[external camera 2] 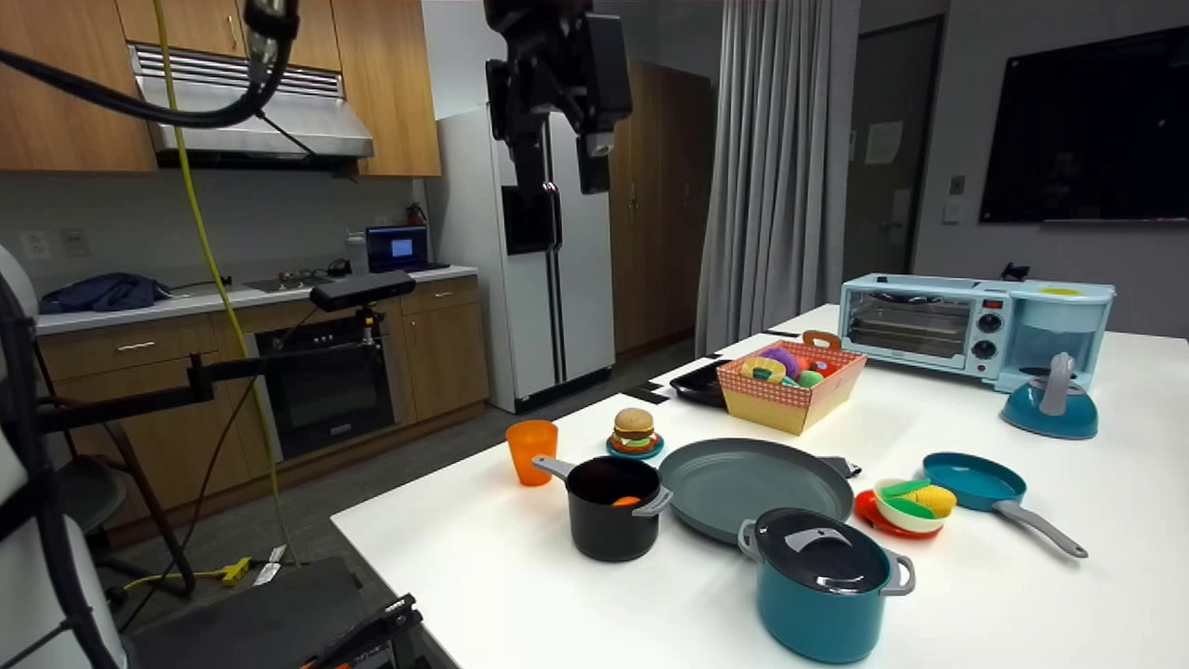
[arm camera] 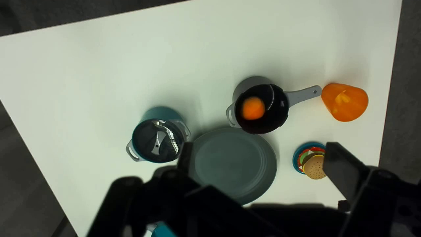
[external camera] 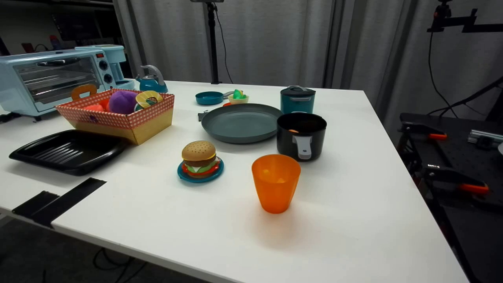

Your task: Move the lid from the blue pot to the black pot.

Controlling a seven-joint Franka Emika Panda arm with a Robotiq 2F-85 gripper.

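Observation:
The dark glossy lid with a grey handle sits on the teal-blue pot. In an exterior view the lid covers the blue pot at the front. The wrist view shows the lid and the blue pot at left. The black pot is uncovered, with an orange thing inside; the wrist view shows it at upper middle. My gripper is open and empty, high above the table. In the wrist view my gripper's fingers are wide apart.
A large grey pan lies beside both pots. An orange cup stands near the black pot's long handle. A toy burger, a basket, a black tray and a bowl of toy vegetables are also on the table.

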